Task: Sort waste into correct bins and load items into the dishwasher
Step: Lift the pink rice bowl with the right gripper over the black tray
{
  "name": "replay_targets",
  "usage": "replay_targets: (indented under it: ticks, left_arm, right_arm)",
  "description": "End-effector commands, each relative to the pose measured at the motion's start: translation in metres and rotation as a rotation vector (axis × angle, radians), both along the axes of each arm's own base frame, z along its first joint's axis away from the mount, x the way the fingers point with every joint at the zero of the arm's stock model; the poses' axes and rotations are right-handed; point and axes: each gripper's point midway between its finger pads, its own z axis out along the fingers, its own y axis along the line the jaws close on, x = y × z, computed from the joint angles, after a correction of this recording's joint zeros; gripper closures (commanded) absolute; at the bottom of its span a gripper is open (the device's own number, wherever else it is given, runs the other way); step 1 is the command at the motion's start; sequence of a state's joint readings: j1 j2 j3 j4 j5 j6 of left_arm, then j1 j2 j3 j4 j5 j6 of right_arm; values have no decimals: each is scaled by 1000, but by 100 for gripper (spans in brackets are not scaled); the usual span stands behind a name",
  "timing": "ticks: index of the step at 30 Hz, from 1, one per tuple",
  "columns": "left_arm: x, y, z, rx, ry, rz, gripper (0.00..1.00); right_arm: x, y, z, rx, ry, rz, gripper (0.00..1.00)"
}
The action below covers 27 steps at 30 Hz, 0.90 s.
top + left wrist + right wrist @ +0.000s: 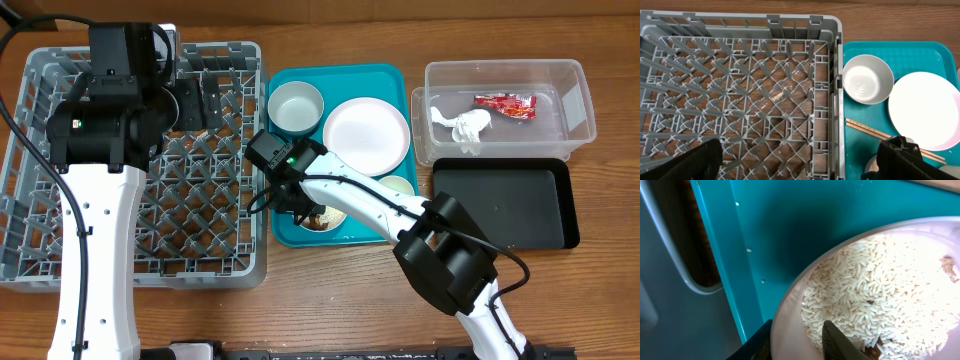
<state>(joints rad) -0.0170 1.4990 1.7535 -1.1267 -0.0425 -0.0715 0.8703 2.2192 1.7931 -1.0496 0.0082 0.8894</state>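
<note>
My right gripper (298, 203) (800, 342) is closing on the rim of the pinkish-white bowl (328, 217) (792, 312), one finger inside and one outside. The bowl holds white rice (880, 290) and a small brown lump (947, 265), and sits at the front of the teal tray (340, 75). The grey-white bowl (296, 105) (867, 79), the white plate (366, 135) (925, 110), the cup (398, 186) and the chopsticks (867, 130) are on the tray too. My left gripper (190, 100) (800, 160) is open and empty above the grey dish rack (60, 230) (765, 100).
The clear tub (575, 110) at the back right holds the red wrapper (505, 104) and the white tissue (462, 127). The black tray (505, 205) lies in front of it. A few loose rice grains (749, 250) lie on the teal tray near its left edge.
</note>
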Motion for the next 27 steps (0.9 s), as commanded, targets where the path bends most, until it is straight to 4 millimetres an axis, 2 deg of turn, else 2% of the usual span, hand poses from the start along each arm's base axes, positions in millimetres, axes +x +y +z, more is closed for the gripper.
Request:
replay_targets:
  ticks: [1,6,12,15,24,27]
  left_arm:
    - [2,4,9,15,-23,3,0]
    - [2,4,9,15,-23,3,0]
    - [2,4,9,15,-23,3,0]
    - [2,4,9,15,-23,3,0]
    - [2,4,9,15,-23,3,0]
    - [2,4,9,15,-23,3,0]
  right_arm:
    - [2,-4,-7,-26,0,-5,73]
    - [1,-4,-7,-27,1,-5,84]
    - [0,-6,-7,-34,7,-5,88]
    - [-2,-8,-8,-43,14,-1,95]
    - [-10,-16,-7,-78,39,69,96]
    - [-12,-19,0,-97,50,118,96]
